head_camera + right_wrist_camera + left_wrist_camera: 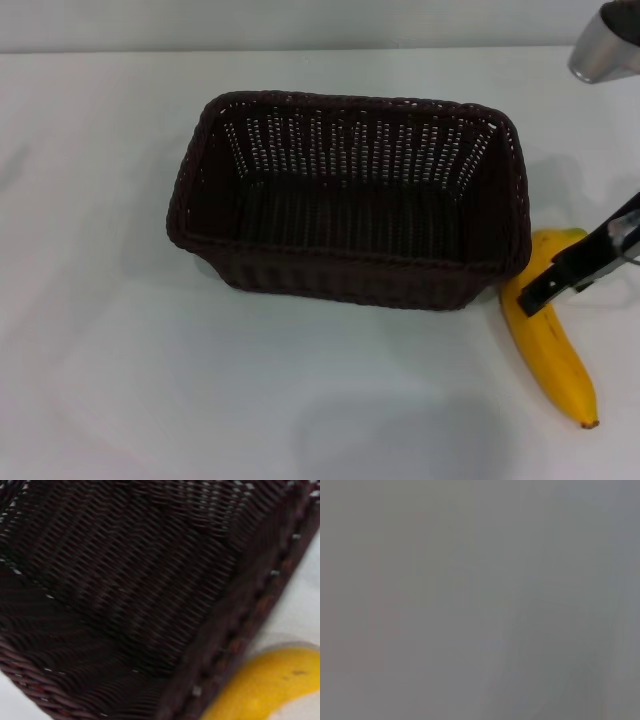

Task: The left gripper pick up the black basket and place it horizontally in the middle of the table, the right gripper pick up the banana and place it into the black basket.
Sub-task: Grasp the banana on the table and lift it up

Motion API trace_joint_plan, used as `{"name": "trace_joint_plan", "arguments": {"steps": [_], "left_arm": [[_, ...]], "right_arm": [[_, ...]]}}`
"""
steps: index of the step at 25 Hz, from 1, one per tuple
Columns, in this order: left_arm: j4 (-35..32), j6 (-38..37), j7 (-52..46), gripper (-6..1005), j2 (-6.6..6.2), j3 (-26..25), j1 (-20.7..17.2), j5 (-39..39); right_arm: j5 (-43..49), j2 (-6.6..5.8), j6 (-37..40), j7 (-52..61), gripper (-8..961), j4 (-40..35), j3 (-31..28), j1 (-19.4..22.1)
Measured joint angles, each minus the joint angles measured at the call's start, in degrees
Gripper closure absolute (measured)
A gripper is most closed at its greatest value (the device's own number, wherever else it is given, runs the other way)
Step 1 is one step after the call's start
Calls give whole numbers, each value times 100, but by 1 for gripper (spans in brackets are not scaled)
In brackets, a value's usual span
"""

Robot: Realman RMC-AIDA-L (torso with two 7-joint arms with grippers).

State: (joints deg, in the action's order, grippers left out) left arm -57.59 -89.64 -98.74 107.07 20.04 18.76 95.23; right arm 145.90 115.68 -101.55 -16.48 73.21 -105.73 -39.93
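One banana point(552, 345) touches the black basket point(350, 200); right claw point(575, 270) above, grip unclear.

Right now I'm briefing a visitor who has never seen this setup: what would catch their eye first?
The big black basket sits open and empty in the middle of the white table. Just off its right end lies the yellow banana, with the right gripper directly over the banana's upper part. The left gripper is out of view.
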Motion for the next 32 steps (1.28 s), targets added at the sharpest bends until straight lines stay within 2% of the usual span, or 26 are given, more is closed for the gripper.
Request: {"name": "trace_joint_plan", "arguments": {"steps": [8, 24, 32], "left_arm": [[2, 11, 78, 384, -13, 0, 14, 6], [2, 18, 190, 384, -58, -1, 39, 9], [2, 17, 221, 384, -57, 0, 39, 14]], "right_arm": [[-89, -15, 250, 139, 175, -399, 92, -24], [-196, 10, 530, 314, 214, -688, 399, -59], [-73, -37, 677, 420, 247, -841, 666, -43]]}}
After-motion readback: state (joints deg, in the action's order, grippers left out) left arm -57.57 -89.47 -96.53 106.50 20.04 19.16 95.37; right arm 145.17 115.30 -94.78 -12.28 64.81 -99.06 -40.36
